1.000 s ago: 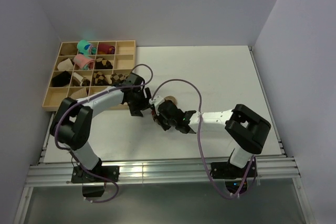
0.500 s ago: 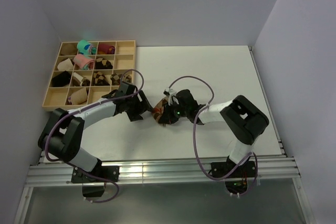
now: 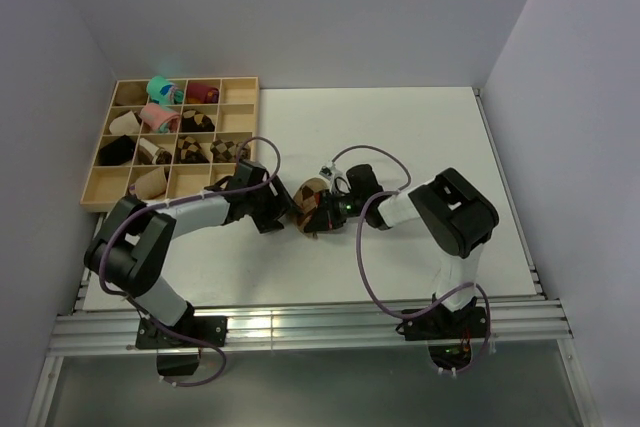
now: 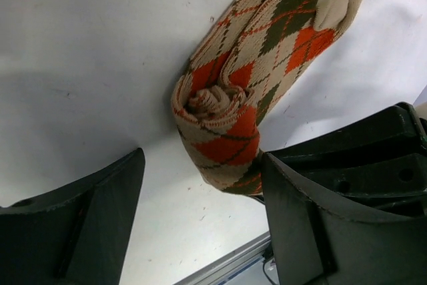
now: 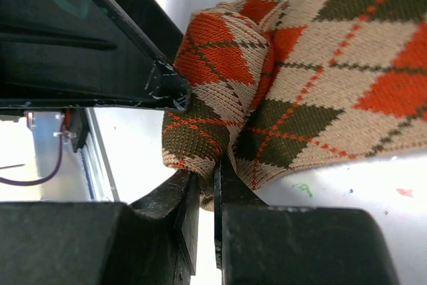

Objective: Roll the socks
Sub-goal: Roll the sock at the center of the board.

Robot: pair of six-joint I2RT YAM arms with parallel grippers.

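Where: the socks (image 3: 312,205), a half-rolled argyle pair, lie mid-table (image 3: 420,137) between the two grippers.
Axis: the roll's spiral end faces the left arm; the loose length runs away toward the far side.
Grip: right gripper (image 3: 327,213) nearly closed, pinching the roll's outer layer.
Other tool: left gripper (image 4: 200,158) spread wide, empty, straddling the spiral end.
Beyond: wooden tray (image 3: 254,107) well apart, far left.

socks (image 4: 230,115): tan argyle, dark brown and orange-red diamonds, thin orange stitching | desk (image 3: 420,137): white | left tool (image 4: 202,163), right tool (image 5: 209,181): black | tray (image 3: 92,193) left of socks: pale wood | pink roll (image 3: 160,117), teal roll (image 3: 160,88), maroon roll (image 3: 203,93)
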